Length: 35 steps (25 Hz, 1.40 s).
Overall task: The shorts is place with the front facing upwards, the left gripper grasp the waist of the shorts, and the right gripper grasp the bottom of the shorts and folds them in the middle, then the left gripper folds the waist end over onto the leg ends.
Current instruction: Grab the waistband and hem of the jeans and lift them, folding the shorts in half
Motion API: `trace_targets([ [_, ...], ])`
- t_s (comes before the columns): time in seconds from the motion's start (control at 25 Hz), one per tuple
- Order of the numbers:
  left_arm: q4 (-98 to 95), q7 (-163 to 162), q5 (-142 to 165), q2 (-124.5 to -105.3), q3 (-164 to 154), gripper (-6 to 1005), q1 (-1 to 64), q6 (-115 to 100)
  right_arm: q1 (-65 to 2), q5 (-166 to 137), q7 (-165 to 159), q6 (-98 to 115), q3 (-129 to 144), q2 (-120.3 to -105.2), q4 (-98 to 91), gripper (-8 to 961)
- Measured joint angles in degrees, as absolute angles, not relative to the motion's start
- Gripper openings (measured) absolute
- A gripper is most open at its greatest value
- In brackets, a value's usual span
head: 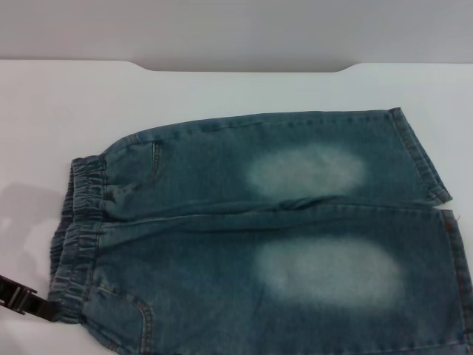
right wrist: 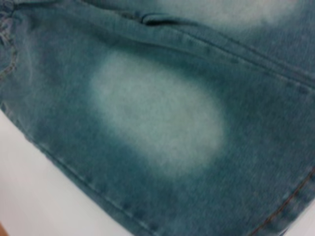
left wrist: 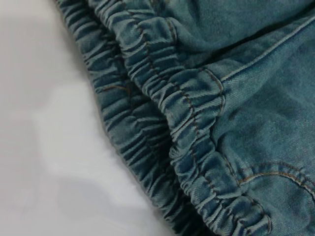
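The shorts [head: 281,237] lie flat on the white table [head: 222,89], front up, waist [head: 81,229] toward the robot's left and leg hems [head: 432,170] toward its right. The two pale thigh patches face the head camera, and the centre seam runs straight between the legs, so the cloth looks ready for a fold along that line.

The left gripper [head: 26,297] shows only as a dark tip at the left edge of the head view, just beside the near corner of the waist, most likely touching it. Whether its fingers are apart or together I cannot tell. Its wrist camera looks down closely on the ruffled elastic band and a curved pocket seam, which suggests that the waist is where it is meant to hold.

The right gripper is not seen in any view (its wrist camera shows only a faded patch of one leg, a side seam and a strip of table). That places the arm over the near leg, not yet at the hems.

No fold has begun. In my judgement the step in hand is the approach: left at the waist, right to the hems.
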State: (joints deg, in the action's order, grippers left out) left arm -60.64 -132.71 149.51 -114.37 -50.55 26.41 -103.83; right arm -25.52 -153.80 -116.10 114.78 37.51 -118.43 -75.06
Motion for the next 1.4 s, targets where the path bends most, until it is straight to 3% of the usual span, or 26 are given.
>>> trace_targets([
  [1.4,-60.56,-132.46,149.50,-114.87,-50.71,24,27.93,-103.61,-26.93,-160.58,-116.49,113.71,43.25,-118.58,-68.76,470],
])
